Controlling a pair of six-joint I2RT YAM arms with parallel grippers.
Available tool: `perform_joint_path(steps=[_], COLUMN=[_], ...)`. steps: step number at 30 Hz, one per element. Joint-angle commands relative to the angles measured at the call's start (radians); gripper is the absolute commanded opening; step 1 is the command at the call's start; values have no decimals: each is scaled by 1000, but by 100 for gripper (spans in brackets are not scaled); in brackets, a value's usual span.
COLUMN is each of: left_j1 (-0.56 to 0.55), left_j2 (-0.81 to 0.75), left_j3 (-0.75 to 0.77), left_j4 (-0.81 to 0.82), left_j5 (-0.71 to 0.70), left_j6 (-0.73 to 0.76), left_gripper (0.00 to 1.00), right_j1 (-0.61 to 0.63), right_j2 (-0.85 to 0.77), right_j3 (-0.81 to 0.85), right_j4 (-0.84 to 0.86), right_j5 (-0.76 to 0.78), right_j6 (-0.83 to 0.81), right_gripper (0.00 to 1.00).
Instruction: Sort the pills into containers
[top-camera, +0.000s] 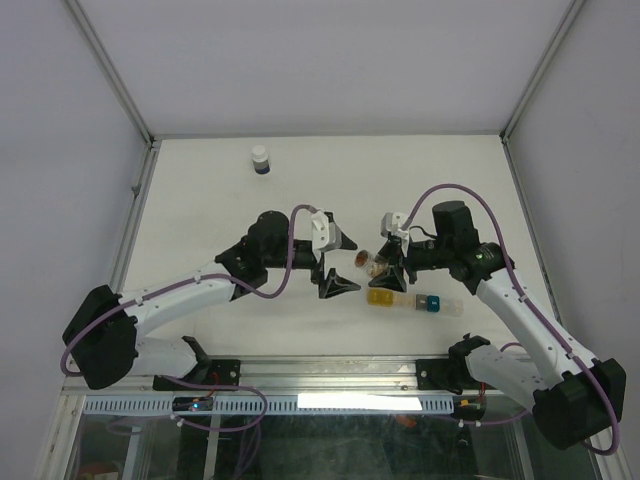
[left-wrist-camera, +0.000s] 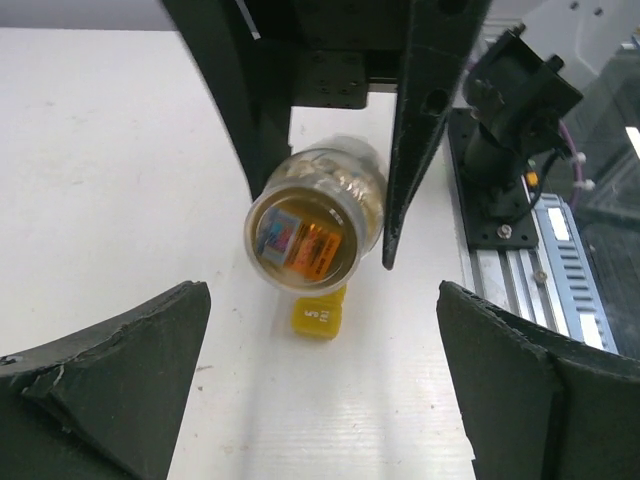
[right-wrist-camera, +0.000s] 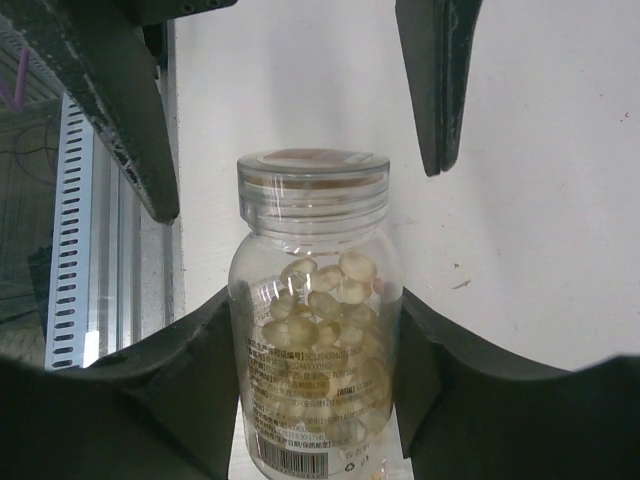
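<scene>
At the back left of the table (top-camera: 200, 200) a white-capped dark blue bottle (top-camera: 260, 160) stands alone, well apart from everything else. Nearer the middle, the left pincer (top-camera: 345, 263) is spread wide with nothing between its fingers (left-wrist-camera: 120, 380), and it faces the capped end of the vial (left-wrist-camera: 315, 225). The vial lies roughly on its side with its clear lid on. The pills (right-wrist-camera: 320, 300), pale tan, are heaped inside it against the label. The right pincer (right-wrist-camera: 312, 340) is clamped on the vial's body, a finger on each side. Just beside the vial, toward the near edge, the containers (top-camera: 415, 300) lie on the table in a row of yellow, clear, teal, clear; whether any pills are in them I cannot tell
</scene>
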Motion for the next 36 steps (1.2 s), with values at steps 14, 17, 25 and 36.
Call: perform_joint_path(steps=[14, 17, 25, 36], left_j1=[3, -11, -85, -108], left_j2=[-290, -261, -181, -100], left_j3=[-181, -72, 46, 104], left_j4=[247, 6, -142, -146], left_j5=[-320, -479, -566, -509], left_j6=[-697, -725, -694, -689], left_gripper=[93, 85, 84, 80], right_j1=[-1, -1, -3, -4], right_j2=[-14, -13, -10, -10], right_j3=[35, 35, 35, 35], right_j4=[49, 49, 49, 49], right_j5=[-31, -32, -29, -32], right_j6=[6, 5, 5, 6], right_gripper=[0, 0, 0, 0])
